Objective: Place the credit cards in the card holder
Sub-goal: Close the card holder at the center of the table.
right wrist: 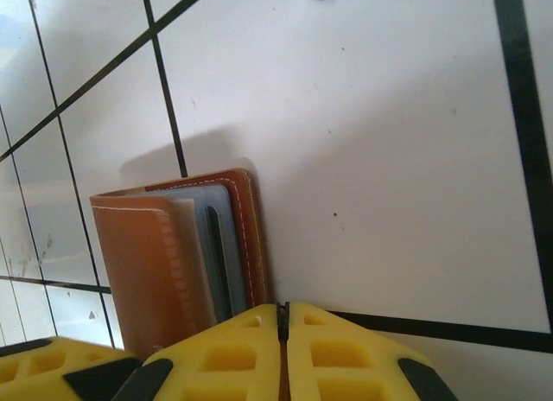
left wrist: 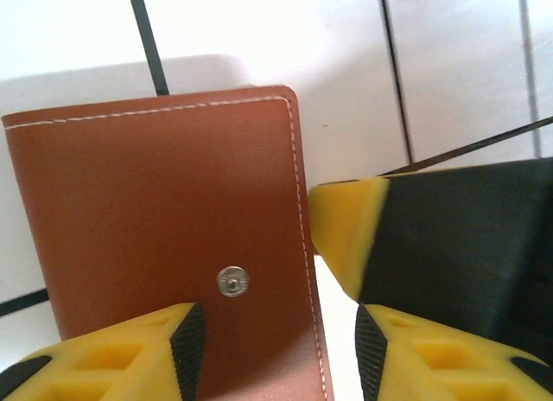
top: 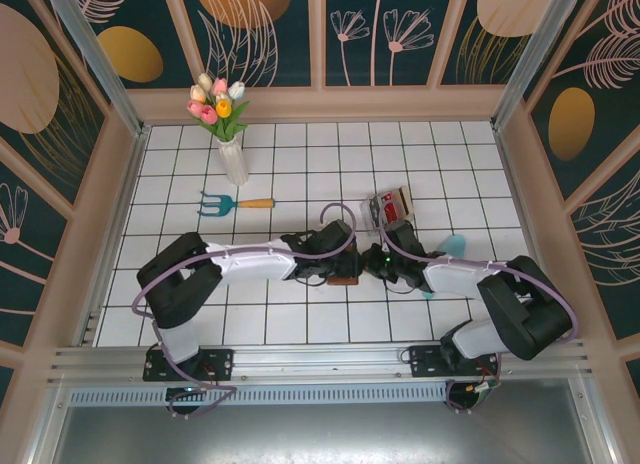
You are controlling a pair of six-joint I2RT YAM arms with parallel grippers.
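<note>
The left gripper (left wrist: 281,349) stands apart above the brown leather folding card holder (left wrist: 164,219). The right gripper (right wrist: 279,332) is together at the holder's edge, perhaps pinching its cover. Some thin plastic cards (right wrist: 197,254) sit inside; next, I judge, the holder must be lifted.

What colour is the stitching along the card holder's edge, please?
White, on the brown card holder; left wrist view.

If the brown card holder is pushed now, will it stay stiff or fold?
Probably it flexes: the card holder shows several thin layers fanned apart. Its smooth leather may slide easily on the glossy tile. Being thin, it is likely light.
</note>
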